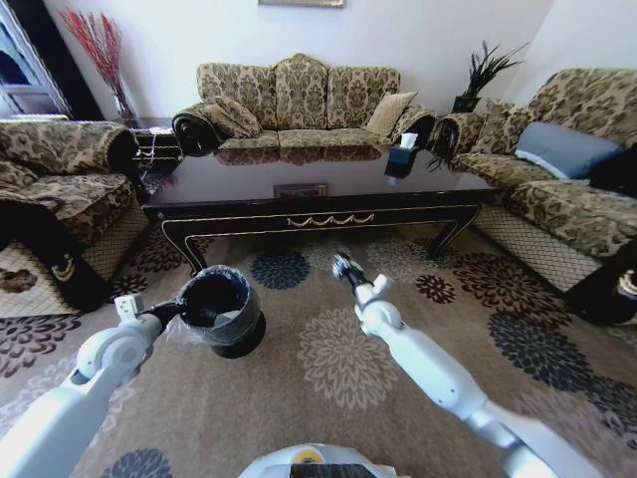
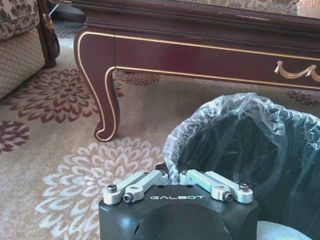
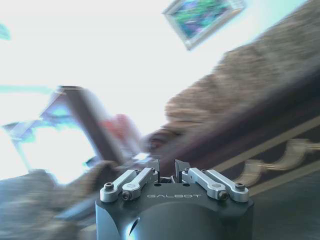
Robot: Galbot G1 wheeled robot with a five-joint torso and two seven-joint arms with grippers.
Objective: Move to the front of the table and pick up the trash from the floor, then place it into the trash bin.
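- I stand facing the table (image 1: 318, 214), which lies across the far side of the floor (image 1: 328, 398); that step looks done
- My left gripper (image 1: 182, 311) is closed on the near rim of the trash bin (image 1: 221, 309), at near left
- My right gripper (image 1: 343, 267) hangs raised at centre, fingers nearly together, holding something small
- I see no trash on the carpet; I judge little remains

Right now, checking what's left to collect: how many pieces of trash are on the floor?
0 visible on the floor before the table; some could be hidden under it or behind the bin.
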